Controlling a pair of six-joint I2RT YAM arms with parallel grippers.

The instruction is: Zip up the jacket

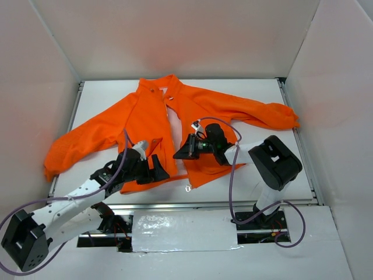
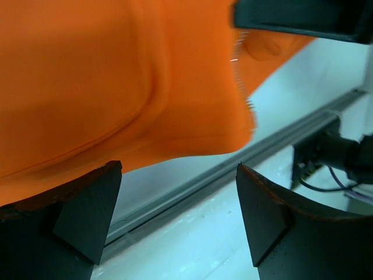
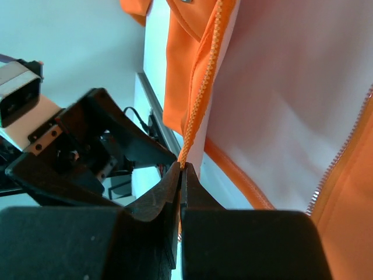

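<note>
White table w/ orange jacket across it, collar toward far edge, sleeves out L & R

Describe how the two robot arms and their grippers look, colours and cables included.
Both arms have white links with chunky black joint housings: left arm, right arm. Each gripper is black with two wedge-shaped fingers: left gripper, right gripper. A thin purple cable loops along each arm.
</note>
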